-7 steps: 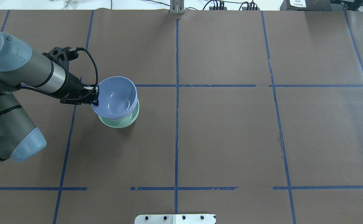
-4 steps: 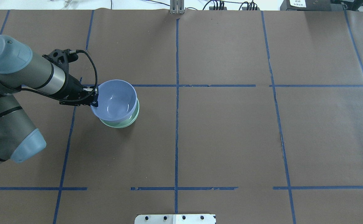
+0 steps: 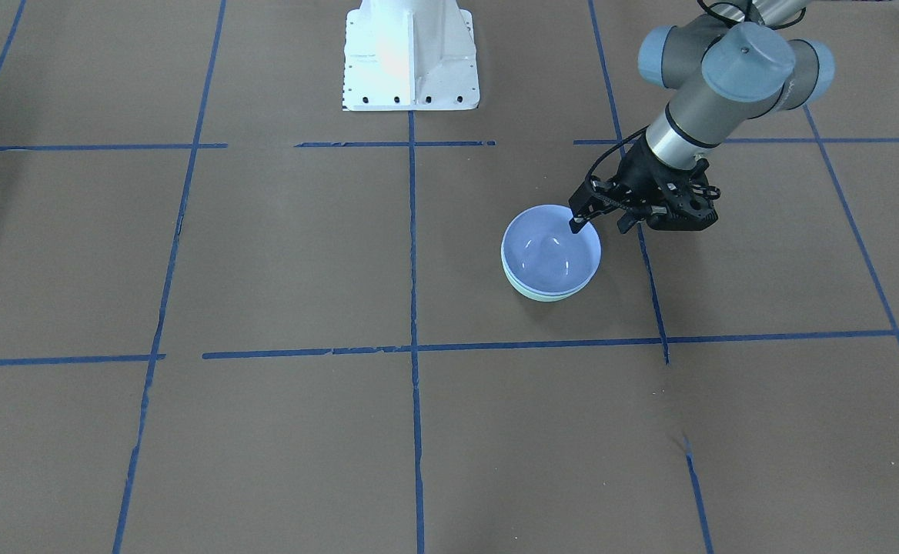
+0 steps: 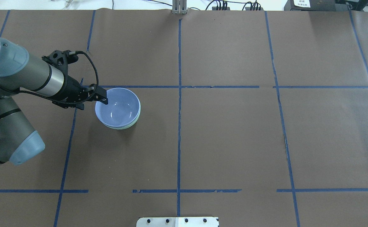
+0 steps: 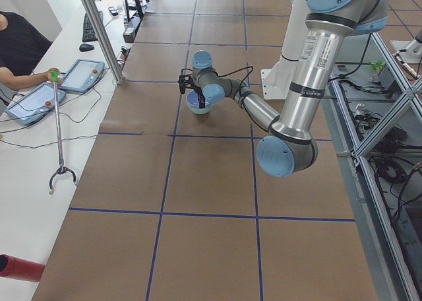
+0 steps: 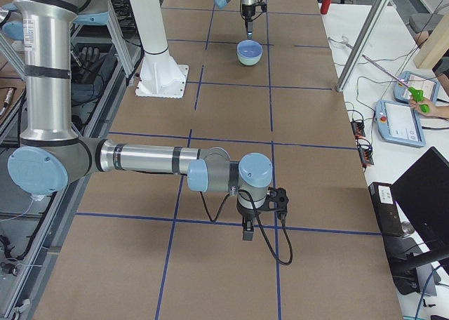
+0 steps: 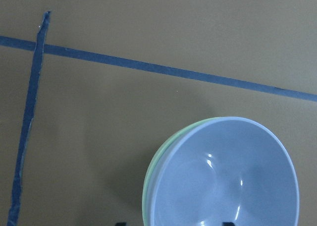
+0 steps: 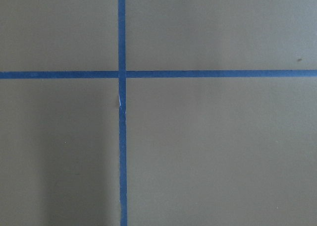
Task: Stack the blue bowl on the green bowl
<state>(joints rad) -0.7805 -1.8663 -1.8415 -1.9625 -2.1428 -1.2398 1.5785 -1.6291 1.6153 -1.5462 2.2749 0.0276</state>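
The blue bowl sits nested in the green bowl, of which only a thin rim shows under it. The stack also shows in the front view, blue bowl on green bowl, and in the left wrist view, blue bowl over the green rim. My left gripper is open at the stack's left rim, one finger over the rim and one outside it. My right gripper hangs over bare table far from the bowls; I cannot tell whether it is open or shut.
Brown paper with blue tape lines covers the table. The robot's white base stands at the near edge. An operator's desk with tablets runs along the far side.
The blue bowl has come down from a tilted hold into the green bowl. The left gripper has opened and let go of its rim.
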